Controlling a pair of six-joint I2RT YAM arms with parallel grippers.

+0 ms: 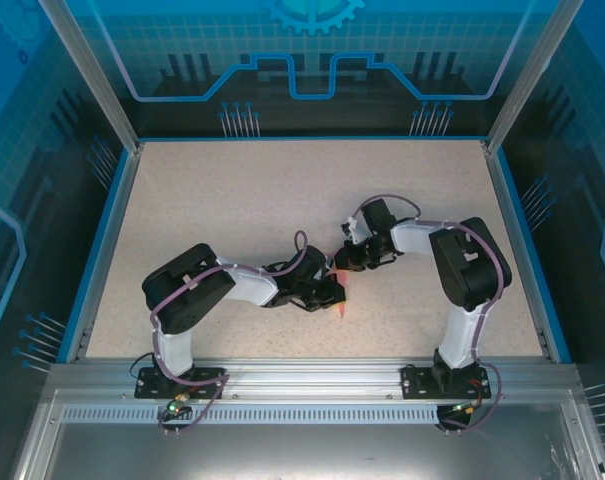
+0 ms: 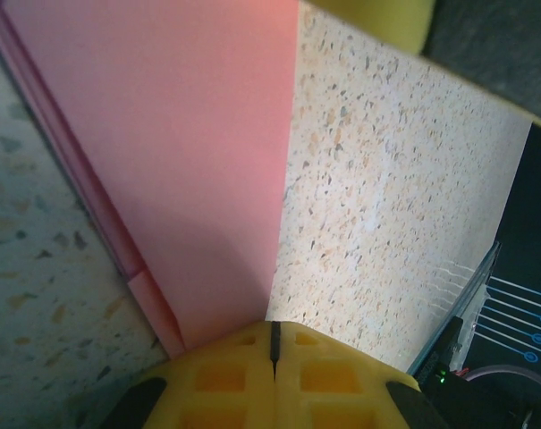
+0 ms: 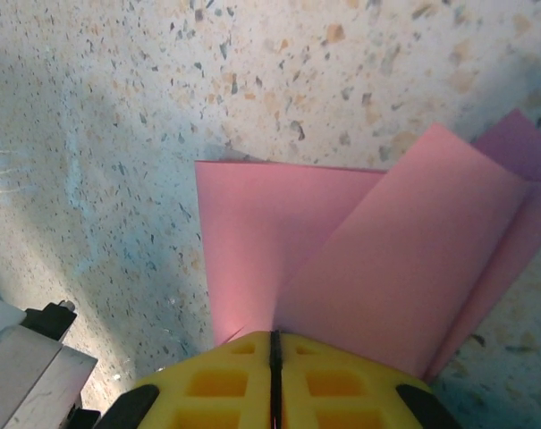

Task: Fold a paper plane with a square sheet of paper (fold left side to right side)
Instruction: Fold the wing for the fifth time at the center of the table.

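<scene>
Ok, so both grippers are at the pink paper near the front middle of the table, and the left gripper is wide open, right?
The left gripper is shut, not wide open: the left wrist view shows its fingers pressed together, the pink paper running out from between them. The rest stands: the right gripper is at the paper too, near the front middle of the table.

Black-white arms (image 1: 252, 285), yellow tools (image 2: 274, 334) (image 3: 274, 343), purple cables (image 1: 300, 243)
</scene>
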